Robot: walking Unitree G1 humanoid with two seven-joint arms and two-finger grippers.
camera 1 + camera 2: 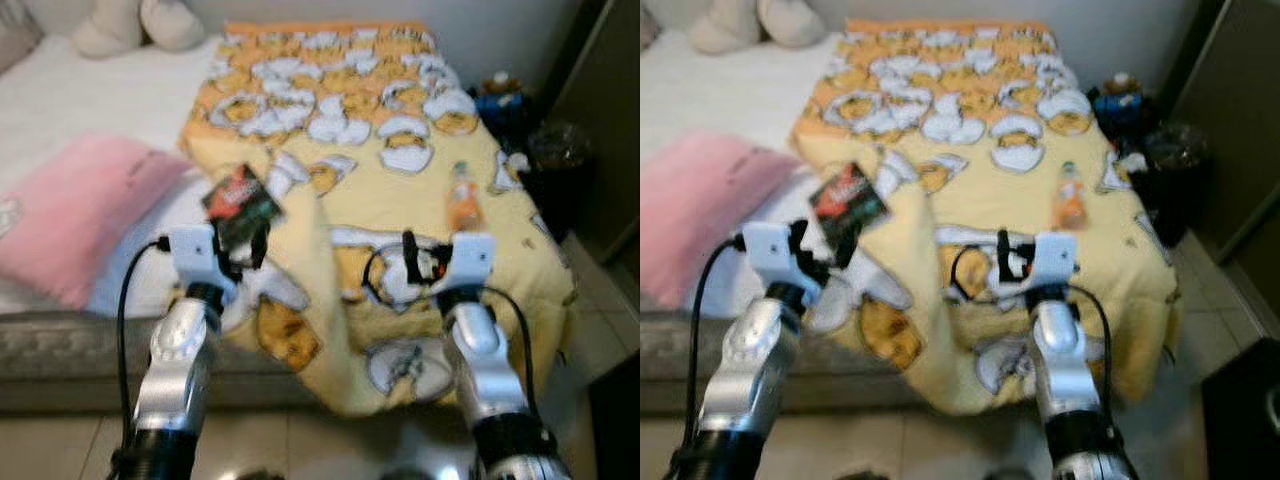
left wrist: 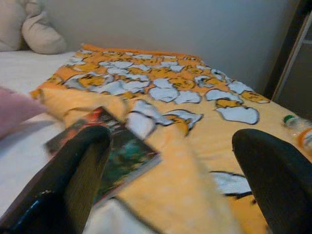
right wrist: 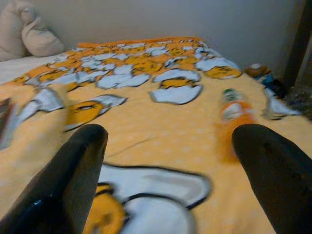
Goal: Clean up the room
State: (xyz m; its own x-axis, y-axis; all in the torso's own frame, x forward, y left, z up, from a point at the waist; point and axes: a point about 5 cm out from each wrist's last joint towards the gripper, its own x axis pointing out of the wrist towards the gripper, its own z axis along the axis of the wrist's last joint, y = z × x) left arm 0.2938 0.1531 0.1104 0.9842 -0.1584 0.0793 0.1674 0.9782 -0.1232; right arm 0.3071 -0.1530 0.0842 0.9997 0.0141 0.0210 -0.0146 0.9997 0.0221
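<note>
From the head, a bed [image 1: 60,330] carries a yellow blanket [image 1: 400,190], a pink pillow [image 1: 80,215] at its left, a dark book [image 1: 240,200] on the blanket's folded edge and an orange bottle [image 1: 462,197] lying further right. The wrist views add the fingers: the left claw [image 2: 170,175] is spread with the book just beyond it, and the right claw [image 3: 170,170] is spread with the bottle ahead. Both silver arms reach forward, level, over the bed's near edge.
</note>
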